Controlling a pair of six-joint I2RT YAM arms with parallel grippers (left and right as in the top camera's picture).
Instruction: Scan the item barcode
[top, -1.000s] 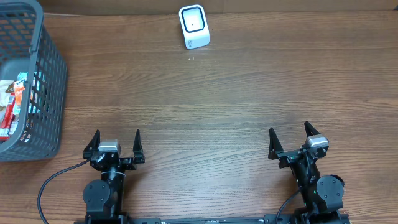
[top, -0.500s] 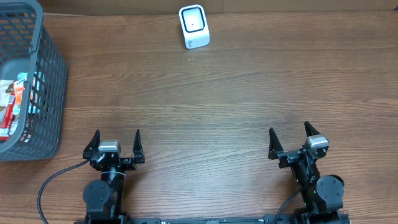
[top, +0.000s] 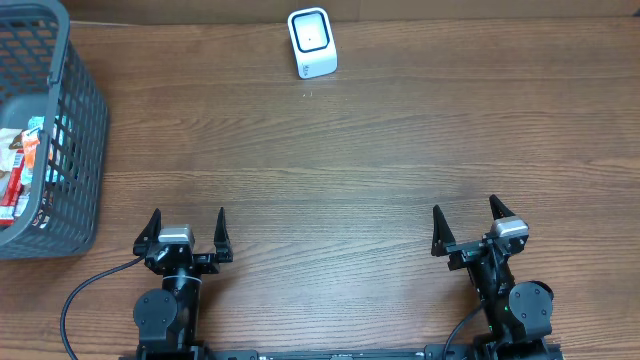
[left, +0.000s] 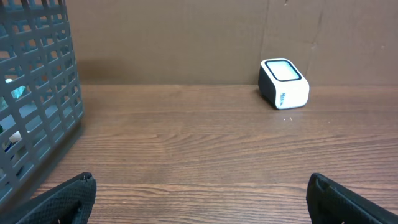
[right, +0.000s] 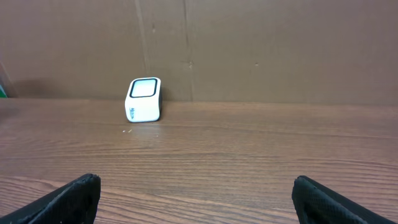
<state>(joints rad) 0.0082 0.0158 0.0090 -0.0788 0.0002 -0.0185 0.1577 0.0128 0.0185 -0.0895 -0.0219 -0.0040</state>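
1. The wooden table (top: 360, 150) fills nearly the whole overhead view. Both wrist views show a brown board wall behind its far edge.
2. A grey mesh basket (top: 85, 130) stands at the table's left edge, partly cut off by the frame. It is nearer the left arm than the right.
3. The left gripper (top: 187, 220) sits at the near edge and points across the table. Its jaws are spread as wide as they go, with nothing between them.
4. The right gripper (top: 465, 210) sits at the near edge on the other side. It is likewise fully spread and empty, and well apart from everything else on the table.
5. The white scanner (top: 312, 42) stands upright at the far edge, a little left of centre. Its dark-framed window is tilted up toward the arms, and nothing lies near it.
6. The snack packets (top: 22, 165) lie inside the basket, an orange-and-white wrapper with something blue beside it. One of these is the item to scan. No barcode can be made out on any of them.
7. The task looks to be at its very start, since nothing has been picked up.
8. The next move probably falls to the left arm.
   - It would reach over the basket rim and down, close on a single packet and lift it clear of the mesh.
   - It would then carry the packet to the scanner with the code turned to the window.
   - Which face carries the code cannot yet be told.
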